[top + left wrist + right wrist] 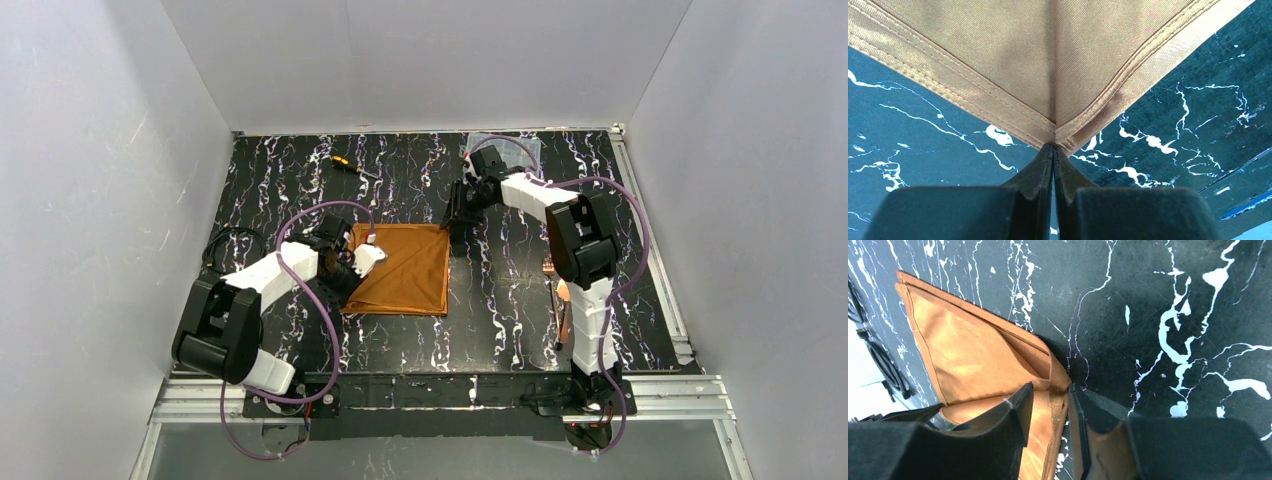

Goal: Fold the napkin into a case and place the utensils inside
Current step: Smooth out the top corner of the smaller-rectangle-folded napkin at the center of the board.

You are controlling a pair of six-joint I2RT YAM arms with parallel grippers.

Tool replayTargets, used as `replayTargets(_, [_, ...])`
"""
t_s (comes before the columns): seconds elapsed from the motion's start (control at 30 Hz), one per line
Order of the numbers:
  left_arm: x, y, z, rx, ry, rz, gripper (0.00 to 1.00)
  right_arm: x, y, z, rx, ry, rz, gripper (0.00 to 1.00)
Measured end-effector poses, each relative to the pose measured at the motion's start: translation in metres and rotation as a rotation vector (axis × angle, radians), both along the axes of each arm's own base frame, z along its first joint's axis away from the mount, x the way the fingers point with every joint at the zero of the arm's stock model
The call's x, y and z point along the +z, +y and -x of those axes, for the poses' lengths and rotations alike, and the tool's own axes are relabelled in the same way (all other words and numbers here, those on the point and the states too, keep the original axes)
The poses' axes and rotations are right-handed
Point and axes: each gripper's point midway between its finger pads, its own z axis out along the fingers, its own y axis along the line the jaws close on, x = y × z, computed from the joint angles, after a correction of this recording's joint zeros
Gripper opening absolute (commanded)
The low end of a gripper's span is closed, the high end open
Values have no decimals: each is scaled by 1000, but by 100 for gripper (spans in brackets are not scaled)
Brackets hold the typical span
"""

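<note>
Plainly, the left gripper (1054, 147) is pinched fully together on a stitched corner of the rust-orange napkin (1048, 50), and the two hems meet right at its tips (no gap shows between them). From above, that is the cloth's near-left corner. The napkin lies folded, in layers, flat on the black marbled table (500, 300) between the two arms. The right gripper (1050, 390) is at the far-right corner with its jaws partly apart. They straddle the hemmed edge, one finger (1018, 410) over the cloth and the other over bare table, with gaps visible on both sides, so nothing is clamped. The copper utensils (556, 290) lie well apart from the napkin, beside the right arm.
</note>
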Motion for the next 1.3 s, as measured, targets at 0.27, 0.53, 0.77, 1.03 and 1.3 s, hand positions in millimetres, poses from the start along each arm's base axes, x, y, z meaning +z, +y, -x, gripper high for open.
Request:
replayTargets(0.27, [-1, 0, 1, 1, 5, 0, 0, 4, 2, -4, -3, -1, -3, 24])
replayTargets(0.53, [-1, 1, 2, -1, 6, -1, 0, 1, 4, -5, -8, 14, -5, 43])
replayTargets(0.77, [-1, 1, 2, -3, 6, -1, 0, -6, 1, -5, -15, 38, 23, 47])
replayTargets(1.03, [-1, 1, 2, -3, 6, -1, 0, -1, -18, 11, -62, 23, 85, 35])
replayTargets(1.3, [-1, 1, 2, -3, 6, -1, 0, 13, -8, 10, -65, 13, 22, 36])
